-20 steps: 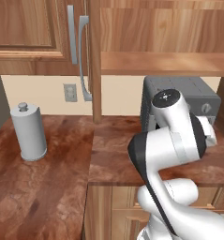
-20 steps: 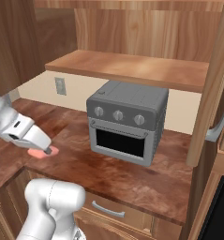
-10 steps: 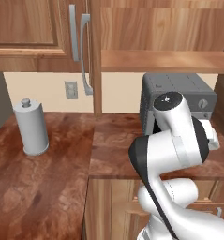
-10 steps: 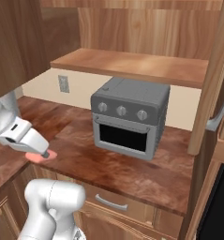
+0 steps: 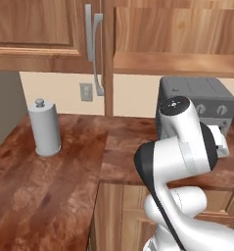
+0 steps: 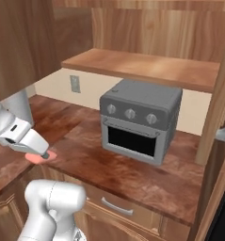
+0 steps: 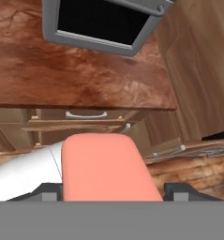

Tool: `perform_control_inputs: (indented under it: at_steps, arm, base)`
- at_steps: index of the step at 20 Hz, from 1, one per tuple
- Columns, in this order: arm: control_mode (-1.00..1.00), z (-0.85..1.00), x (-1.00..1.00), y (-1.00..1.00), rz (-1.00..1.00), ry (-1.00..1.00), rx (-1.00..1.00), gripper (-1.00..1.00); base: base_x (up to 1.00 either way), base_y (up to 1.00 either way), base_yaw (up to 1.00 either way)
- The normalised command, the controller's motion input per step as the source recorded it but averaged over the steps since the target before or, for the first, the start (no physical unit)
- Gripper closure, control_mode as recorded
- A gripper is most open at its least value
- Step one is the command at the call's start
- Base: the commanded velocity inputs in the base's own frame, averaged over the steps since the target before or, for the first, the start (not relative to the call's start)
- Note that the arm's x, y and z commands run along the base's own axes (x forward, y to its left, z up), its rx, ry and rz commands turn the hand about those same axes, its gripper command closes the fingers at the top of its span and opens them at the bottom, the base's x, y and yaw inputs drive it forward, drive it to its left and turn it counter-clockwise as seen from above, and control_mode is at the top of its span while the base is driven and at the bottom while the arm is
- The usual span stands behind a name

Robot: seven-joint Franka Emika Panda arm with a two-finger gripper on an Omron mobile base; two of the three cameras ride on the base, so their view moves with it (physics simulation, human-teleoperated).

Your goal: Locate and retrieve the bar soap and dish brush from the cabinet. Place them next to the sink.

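Note:
My gripper (image 6: pixel 40 153) is shut on the bar soap (image 6: pixel 35 159), a flat salmon-pink bar. It hangs over the front edge of the brown counter (image 6: pixel 132 164), left of the oven. In the hand view the bar soap (image 7: pixel 106 164) sits between the two dark fingertips (image 7: pixel 45 191), above the counter edge and lower drawers. The cabinet (image 5: pixel 177 63) stands open above, its plank shelf (image 6: pixel 147 68) bare where it shows, with a silver bar handle (image 5: pixel 95 49) on the door. The dish brush and the sink are out of view.
A grey toaster oven (image 6: pixel 140 122) stands on the counter under the shelf. A paper towel roll (image 5: pixel 44 128) is on the left counter below a wall outlet (image 5: pixel 85 91). A drawer with a silver handle (image 6: pixel 116 207) lies below the counter edge.
Both base views have shifted, so the camera has moved: the oven and the towel roll sit further right in the picture. The gripper has sunk slightly, still holding the soap.

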Motion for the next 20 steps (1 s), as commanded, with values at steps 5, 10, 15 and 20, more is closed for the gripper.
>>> perform_control_inputs:
  at_steps: [5, 10, 15, 20]
  arm:
    - [1.00, 0.00, 0.00, 0.00, 0.00, 0.00, 0.00, 1.00]
    - [1.00, 0.00, 0.00, 0.00, 0.00, 0.00, 0.00, 1.00]
    - [1.00, 0.00, 0.00, 0.00, 0.00, 0.00, 0.00, 1.00]
    - [1.00, 0.00, 0.00, 0.00, 0.00, 0.00, 0.00, 1.00]
  base:
    - [0.00, 0.21, 0.28]
    - [-0.06, 0.37, 0.36]
    - [-0.13, 0.36, 0.44]
    - [-0.16, 0.37, 0.46]
